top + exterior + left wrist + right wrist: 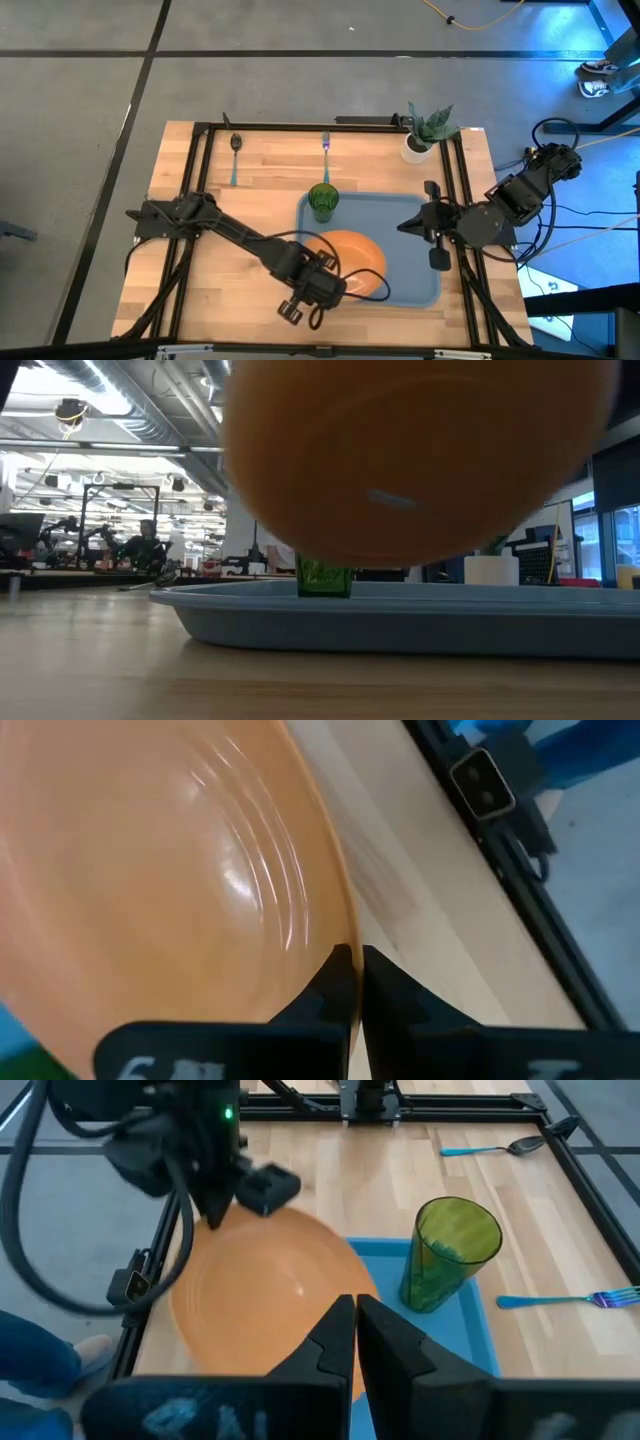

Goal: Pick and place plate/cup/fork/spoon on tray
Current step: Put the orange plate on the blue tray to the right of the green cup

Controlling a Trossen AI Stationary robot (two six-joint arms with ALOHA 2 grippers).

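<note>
The orange plate [356, 252] hangs tilted over the blue-grey tray [420, 275], held by my left gripper [335, 284], which is shut on its near-left rim. In the low view the plate's underside [420, 450] stands clear above the tray [400, 622]. The green cup [322, 200] stands upright in the tray's far left corner. My right gripper [408, 226] is shut and empty over the tray's right part, beside the plate. The spoon [235, 155] and the fork [326, 150] lie flat on the table at the far side. My left gripper pinches the plate's rim [338, 942] between its two fingers, one above and one below the rim. The fingers come slanting from the table's near left side. The plate is lifted clear of the tray and tilted, its underside turned toward the table's near edge.
A white pot with a green plant [422, 138] stands at the far right corner. A black frame [200, 180] runs around the wooden table top. Bare wood lies left of the tray [240, 210].
</note>
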